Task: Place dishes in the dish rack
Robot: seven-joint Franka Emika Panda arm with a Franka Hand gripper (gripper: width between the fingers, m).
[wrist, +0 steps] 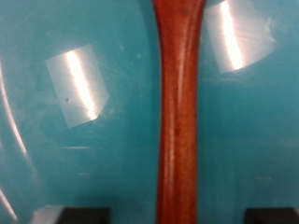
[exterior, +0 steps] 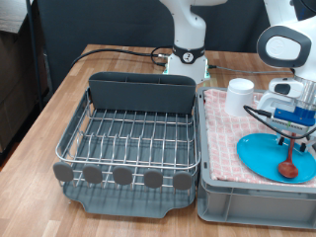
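The light-blue plate (exterior: 265, 156) lies in the cloth-lined crate at the exterior view's right. The reddish-brown wooden spoon (exterior: 287, 166) rests with its bowl on the plate. My gripper (exterior: 288, 141) hangs right over the spoon's handle. In the wrist view the spoon handle (wrist: 178, 112) runs between my two dark fingertips (wrist: 82, 215), with a gap on each side, so the gripper is open around it. The plate (wrist: 84, 159) fills the background there. The white mug (exterior: 240, 96) stands in the crate behind the plate. The dish rack (exterior: 128, 138) holds no dishes.
The grey crate (exterior: 212, 188) with pink checked cloth sits right beside the rack. The rack's tall cutlery box (exterior: 141, 94) stands at its far side and round knobs (exterior: 120, 175) line its near edge. The robot base (exterior: 186, 59) stands behind on the wooden table.
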